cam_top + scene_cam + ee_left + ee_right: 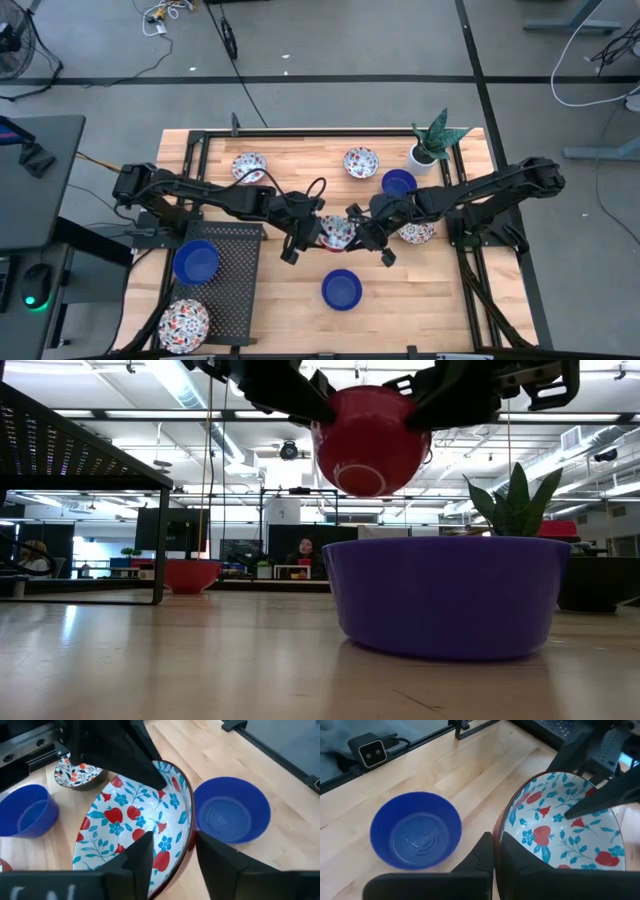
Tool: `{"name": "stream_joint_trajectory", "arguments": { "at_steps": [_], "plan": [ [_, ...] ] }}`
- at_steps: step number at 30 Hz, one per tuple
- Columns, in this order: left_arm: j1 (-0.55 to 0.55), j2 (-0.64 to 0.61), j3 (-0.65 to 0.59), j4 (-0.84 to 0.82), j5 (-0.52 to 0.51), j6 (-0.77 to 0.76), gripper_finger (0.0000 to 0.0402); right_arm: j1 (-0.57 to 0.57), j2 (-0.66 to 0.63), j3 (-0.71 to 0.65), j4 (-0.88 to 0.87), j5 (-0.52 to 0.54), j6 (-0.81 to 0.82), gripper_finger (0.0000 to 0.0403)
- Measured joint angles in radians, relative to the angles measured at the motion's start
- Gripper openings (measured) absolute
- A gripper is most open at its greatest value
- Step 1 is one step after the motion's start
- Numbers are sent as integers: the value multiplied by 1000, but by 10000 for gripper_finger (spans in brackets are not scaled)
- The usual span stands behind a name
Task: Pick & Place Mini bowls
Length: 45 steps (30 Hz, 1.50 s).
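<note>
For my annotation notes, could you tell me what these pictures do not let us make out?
- High view: both grippers cover most of the held floral bowl.
- Low view: the left gripper and right gripper are cut off by the top edge.
- Low view: the blue bowl hides the table behind it.

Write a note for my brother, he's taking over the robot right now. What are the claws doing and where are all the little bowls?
The right claw grips one floral bowl in mid-air above the table centre: right claw pinches its rim, left claw is still part open around it.

Blue bowls: one on the black mesh rack, one at the front of the table, one by the plant pot.

Other floral bowls: two at the back, one under the right arm, one at the front-left corner.

Left: finish the handover, set this bowl down.
</note>
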Motion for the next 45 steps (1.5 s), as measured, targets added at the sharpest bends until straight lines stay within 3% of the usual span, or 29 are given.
{"name": "stream_joint_trajectory", "arguments": {
  "at_steps": [6,14,20,26,30,38,45],
  "plan": [
    [0,0,0,-12,2,45,156,0,-1,0,14,-1,2,6],
    [-3,3,-1,-7,114,55,55,4,-1,3,41,-19,-16,9],
    [-26,3,-4,-15,130,71,14,11,-6,5,96,7,-43,51],
    [-74,4,1,-20,29,40,14,15,-39,5,120,14,-68,108],
    [-125,4,65,-85,-65,-31,14,19,-111,5,95,12,-64,125],
    [-260,3,316,-452,-319,-280,14,45,-205,4,-59,108,-25,107],
    [-402,22,494,-723,-394,-697,14,51,-204,-33,-60,109,-26,79]
  ]
}}
